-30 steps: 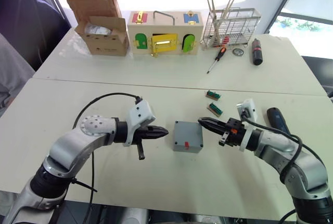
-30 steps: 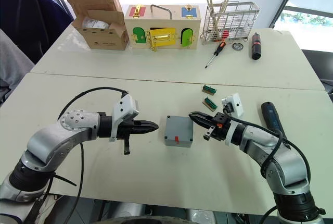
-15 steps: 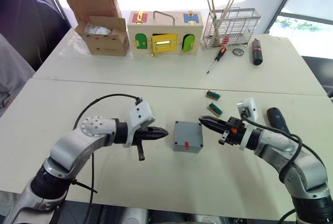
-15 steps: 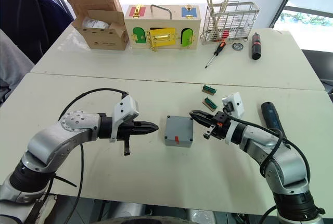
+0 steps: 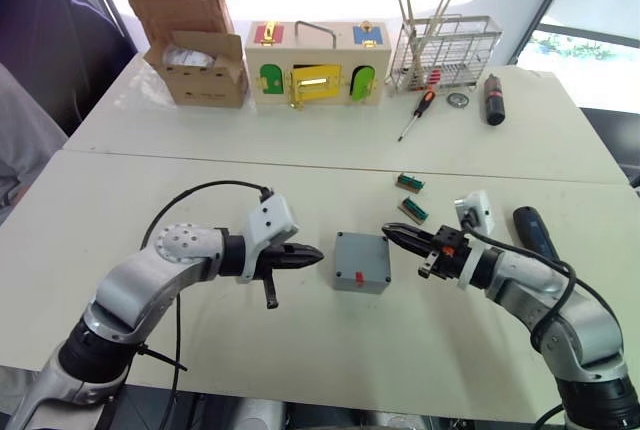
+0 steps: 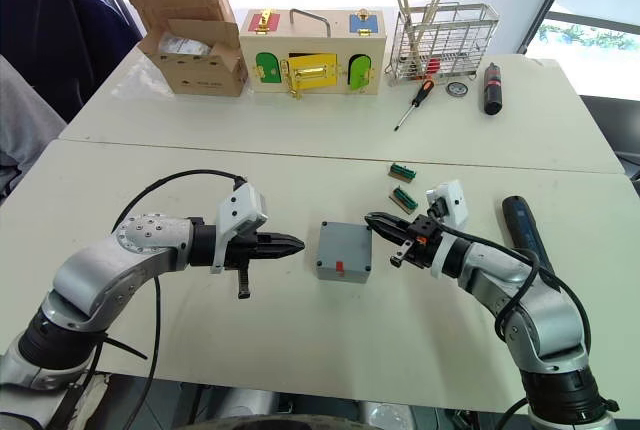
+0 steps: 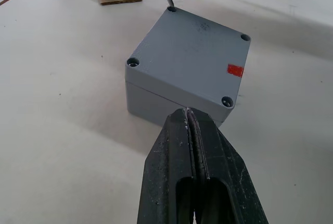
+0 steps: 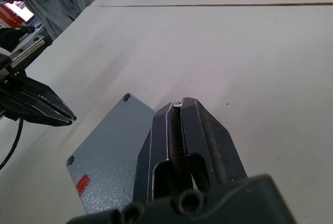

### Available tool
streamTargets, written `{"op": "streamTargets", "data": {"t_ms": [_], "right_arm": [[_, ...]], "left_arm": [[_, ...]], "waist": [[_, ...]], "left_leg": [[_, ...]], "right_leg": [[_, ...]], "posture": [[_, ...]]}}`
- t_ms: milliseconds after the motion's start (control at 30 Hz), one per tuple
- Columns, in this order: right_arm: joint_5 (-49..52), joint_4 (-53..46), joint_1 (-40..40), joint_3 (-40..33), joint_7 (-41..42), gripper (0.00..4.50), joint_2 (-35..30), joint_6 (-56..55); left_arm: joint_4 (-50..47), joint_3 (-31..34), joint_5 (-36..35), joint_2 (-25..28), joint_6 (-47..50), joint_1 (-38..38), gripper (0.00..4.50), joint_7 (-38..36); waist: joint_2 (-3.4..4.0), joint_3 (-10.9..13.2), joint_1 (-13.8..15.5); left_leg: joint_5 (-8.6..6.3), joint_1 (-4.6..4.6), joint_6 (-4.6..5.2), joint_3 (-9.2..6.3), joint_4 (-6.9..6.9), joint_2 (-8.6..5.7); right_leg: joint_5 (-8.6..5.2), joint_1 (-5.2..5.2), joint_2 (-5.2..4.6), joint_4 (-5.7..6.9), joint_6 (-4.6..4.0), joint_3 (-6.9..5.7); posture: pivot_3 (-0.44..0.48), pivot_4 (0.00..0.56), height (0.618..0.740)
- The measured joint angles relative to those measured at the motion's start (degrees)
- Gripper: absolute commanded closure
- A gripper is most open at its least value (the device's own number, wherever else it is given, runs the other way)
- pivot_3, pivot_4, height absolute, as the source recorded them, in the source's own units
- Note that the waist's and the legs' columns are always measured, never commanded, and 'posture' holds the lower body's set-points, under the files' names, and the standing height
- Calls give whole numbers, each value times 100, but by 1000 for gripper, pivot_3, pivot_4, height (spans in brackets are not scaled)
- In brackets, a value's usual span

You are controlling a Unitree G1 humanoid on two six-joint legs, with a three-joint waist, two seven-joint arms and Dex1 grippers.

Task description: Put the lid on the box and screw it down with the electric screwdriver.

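Now, lid: small square grey plastic lid with rounded corners, already seated flush on top of the box; four sunk screw holes at its corners, fine matt grain.
Box: small square grey plastic box with a small red mark on top of its lid, near the edge facing the robot; stands flat on the white table, mid-way between the two grippers.
Handling, judged: light, rigid, hard shell, likely to skid on the smooth tabletop if pushed from one side. Best steadied by pressing the side walls or the lid's bare middle, keeping off the corner holes.
Right gripper: black two-finger right gripper, jaws pinched shut on a small metal screw; the screw tip is at the lid's far corner hole on the robot's right. Whether it is already in the hole, I cannot tell.
Left gripper: black two-finger left gripper, jaws pressed together on nothing, tip aimed at the box's left wall, just beside it, not touching.
Electric screwdriver: thick dark blue-black cylindrical electric screwdriver, lying on the table beside the right forearm, untouched. Looks smooth and round, so apt to roll; I'd take it around the barrel's middle.
Nearby: two small green terminal blocks on brown card, just beyond the box.
Stage, judged: lid on, screws being placed, driving not yet begun.
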Motion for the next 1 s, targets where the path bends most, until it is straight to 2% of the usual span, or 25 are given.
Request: {"op": "streamTargets", "data": {"t_ms": [533, 567, 633, 767, 833, 1000], "right_arm": [[-4, -6, 46, 49, -12, 4463, 5, -5], [-6, -14, 57, 49, -11, 3824, 3, -12], [-7, -34, 113, 49, -4, 3107, -8, -3], [-1, -75, 118, 22, 23, 1011, -118, 8], [7, -95, 101, -52, 42, 278, -137, 15], [100, -233, 3, -107, 86, 278, -302, 107]], "left_arm": [[0, 0, 4, -2, 0, -1, 4500, 2], [0, 0, 6, -3, 0, -1, 4500, 3], [0, 0, 20, -4, 0, -2, 4500, 3], [2, 0, 39, -9, -2, -11, 4500, -7], [7, -2, 47, -25, -14, -22, 4500, -23], [55, -52, 94, -67, -121, -62, 4500, -56]], "waist": [[0, 0, 0], [0, 0, 0], [0, 0, 1], [0, 0, -2], [0, 0, -1], [0, 0, 1]], "left_leg": [[0, 0, 0, 0, 0, 0], [0, 0, 0, 0, 0, 0], [0, 0, 0, 0, 0, 0], [0, 0, 0, 0, 0, 0], [0, 0, 0, 0, 0, 0], [0, 0, 0, 0, 0, 0]], "right_leg": [[0, 0, 0, 0, 0, 0], [0, 0, 0, 0, 0, 0], [0, 0, 0, 0, 0, 0], [0, 0, 0, 0, 0, 0], [0, 0, 0, 0, 0, 0], [0, 0, 0, 0, 0, 0]], "posture": [[0, 150, 740], [0, 150, 740], [0, 150, 740], [0, 150, 740], [0, 150, 740], [0, 150, 740]]}}
